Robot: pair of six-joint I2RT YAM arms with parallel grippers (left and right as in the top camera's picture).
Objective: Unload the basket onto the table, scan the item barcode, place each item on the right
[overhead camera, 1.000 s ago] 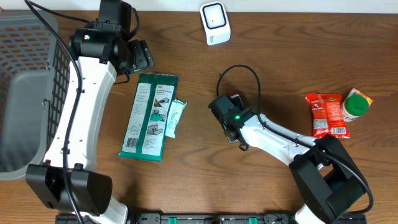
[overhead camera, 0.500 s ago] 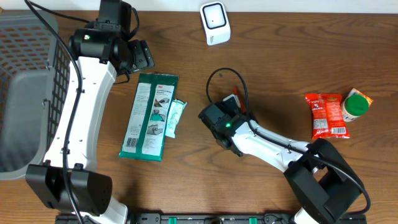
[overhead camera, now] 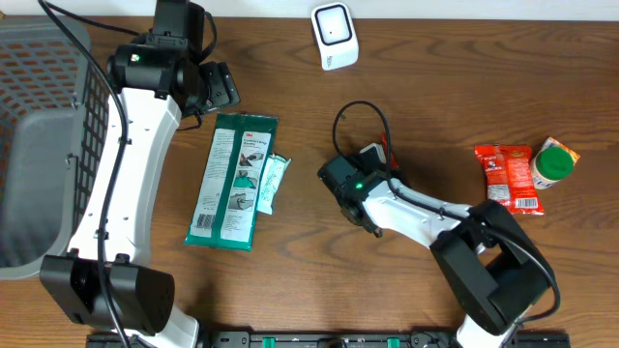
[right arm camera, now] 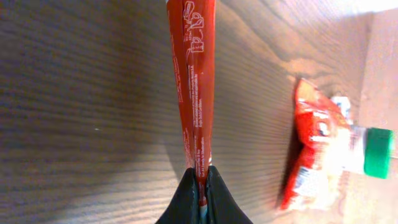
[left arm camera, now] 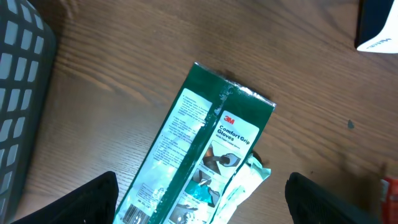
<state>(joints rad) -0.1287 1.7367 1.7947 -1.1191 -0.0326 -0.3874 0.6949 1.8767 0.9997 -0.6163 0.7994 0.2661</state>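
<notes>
currently, right gripper (right arm camera: 200,188) clenched on the edge of a red packet (right arm camera: 194,74) — left gripper (overhead camera: 219,89) released, jaws wide apart, near the top end of the green glove pack (left arm camera: 208,134).

Green glove pkg (left arm camera: 199,143) lies tilted on table (left arm camera: 124,56); basket (left arm camera: 18,93) to its left, scanner (left arm camera: 379,28) upper-right, left gripper (left arm camera: 202,180) spread wide near its upper end.

A gray basket (overhead camera: 29,155) sits at nine o'clock on the brown counter (overhead camera: 435,97). A green glove pack (overhead camera: 232,179) lies near the middle. A small white packet (overhead camera: 273,184) touches its three o'clock side. At three o'clock, a red snack bag (overhead camera: 510,179) touches a green-capped jar (overhead camera: 553,164).
</notes>
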